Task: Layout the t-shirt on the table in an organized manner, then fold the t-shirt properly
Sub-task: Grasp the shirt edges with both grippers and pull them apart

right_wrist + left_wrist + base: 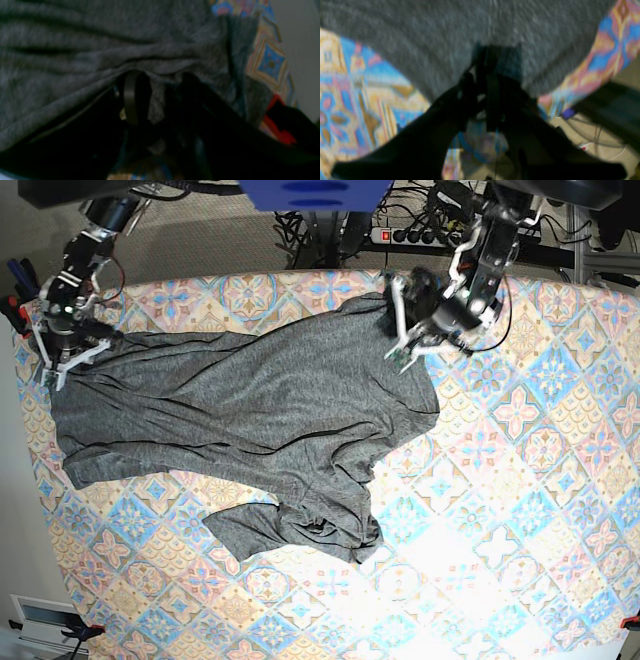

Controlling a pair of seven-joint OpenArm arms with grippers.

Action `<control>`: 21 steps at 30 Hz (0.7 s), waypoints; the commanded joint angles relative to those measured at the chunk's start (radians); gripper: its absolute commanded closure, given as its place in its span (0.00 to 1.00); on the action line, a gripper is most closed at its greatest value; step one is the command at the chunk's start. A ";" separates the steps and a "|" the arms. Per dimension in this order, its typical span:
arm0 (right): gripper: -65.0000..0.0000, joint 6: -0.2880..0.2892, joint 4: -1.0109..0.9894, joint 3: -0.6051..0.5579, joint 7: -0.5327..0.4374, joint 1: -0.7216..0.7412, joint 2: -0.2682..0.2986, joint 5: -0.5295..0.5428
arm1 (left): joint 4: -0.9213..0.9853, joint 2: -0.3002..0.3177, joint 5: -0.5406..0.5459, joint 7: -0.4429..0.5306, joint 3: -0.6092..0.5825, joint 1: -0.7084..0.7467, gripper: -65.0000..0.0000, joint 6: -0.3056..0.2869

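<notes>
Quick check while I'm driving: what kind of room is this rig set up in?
Most likely a lab or workshop bench, not a home. The table wears a patterned cloth, a power strip and tangled cables lie behind it, and the only item laid out is the t-shirt.

t-shirt [250,415]: dark-grey, heathered | spread wrinkled, lower sleeve bunched | table [540,510]: pastel tile cloth, beneath it

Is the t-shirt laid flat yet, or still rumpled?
Still rumpled: the t-shirt shows creases, and its lower part is bunched on the table.
</notes>
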State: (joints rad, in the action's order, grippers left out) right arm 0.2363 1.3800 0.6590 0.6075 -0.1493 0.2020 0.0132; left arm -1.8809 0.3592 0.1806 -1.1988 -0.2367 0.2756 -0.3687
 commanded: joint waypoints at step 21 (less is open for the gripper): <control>0.64 -0.019 0.391 0.160 0.107 -0.092 -0.006 -0.061 | -0.167 0.068 -0.016 0.084 0.264 0.181 0.85 -0.003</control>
State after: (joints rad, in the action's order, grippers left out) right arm 0.2119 1.7538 0.8165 0.7414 -0.2497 0.1772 -0.0570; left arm -2.0327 0.4171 0.1596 -1.1221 0.0223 0.4568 -0.3744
